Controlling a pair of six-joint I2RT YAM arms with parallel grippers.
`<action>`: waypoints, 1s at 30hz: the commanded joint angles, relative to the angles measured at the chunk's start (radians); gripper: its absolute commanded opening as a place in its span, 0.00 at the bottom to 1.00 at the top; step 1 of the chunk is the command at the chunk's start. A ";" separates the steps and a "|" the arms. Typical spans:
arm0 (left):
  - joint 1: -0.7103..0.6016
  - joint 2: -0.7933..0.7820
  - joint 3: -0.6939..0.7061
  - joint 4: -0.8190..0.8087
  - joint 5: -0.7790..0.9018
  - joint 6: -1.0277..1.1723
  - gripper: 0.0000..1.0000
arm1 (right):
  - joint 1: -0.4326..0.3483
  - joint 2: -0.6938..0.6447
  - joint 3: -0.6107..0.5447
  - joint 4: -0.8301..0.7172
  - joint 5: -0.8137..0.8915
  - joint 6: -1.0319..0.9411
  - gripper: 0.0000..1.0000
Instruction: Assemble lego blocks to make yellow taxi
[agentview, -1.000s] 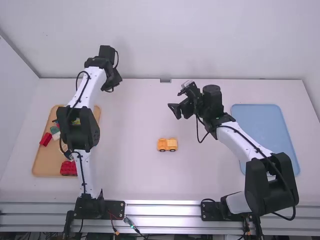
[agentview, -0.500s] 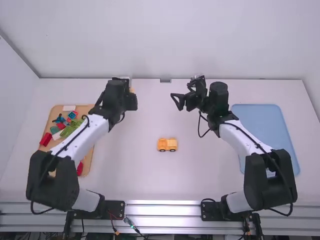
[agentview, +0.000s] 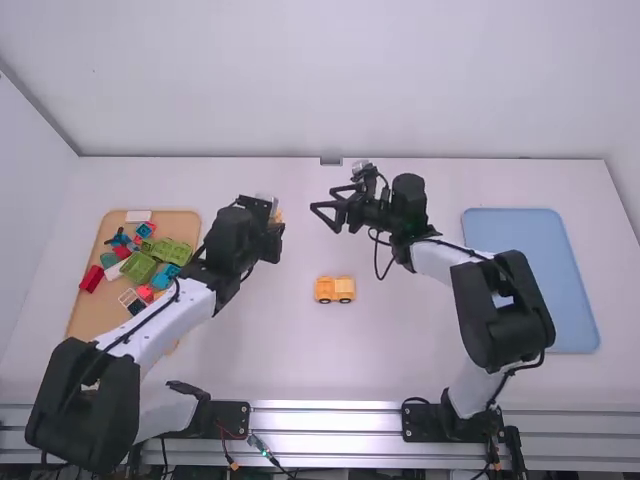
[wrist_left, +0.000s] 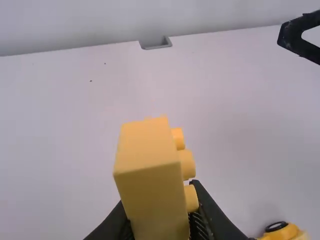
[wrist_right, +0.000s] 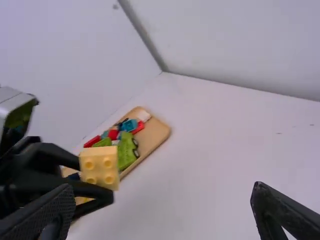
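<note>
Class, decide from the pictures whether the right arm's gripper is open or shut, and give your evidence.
Open: the right gripper has its fingers wide apart, a broad gap between them.

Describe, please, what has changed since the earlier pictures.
The left gripper moved right and back toward the arm bases, in high view. The right gripper moved left, closer to it. The left jaws hold a yellow block; whether they held it in the oldest picture, I cannot tell. The wheeled yellow piece, wooden tray and blue tray stayed in place.
</note>
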 joint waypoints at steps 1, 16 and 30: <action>-0.004 -0.018 -0.003 0.006 0.011 0.018 0.06 | 0.029 0.007 0.004 0.006 -0.032 0.016 0.93; -0.003 0.024 -0.003 0.093 0.139 0.029 0.02 | 0.116 0.007 0.004 -0.024 0.075 0.022 0.84; -0.011 0.075 -0.004 0.168 0.220 0.212 0.02 | 0.076 0.007 0.004 0.006 0.064 0.079 0.84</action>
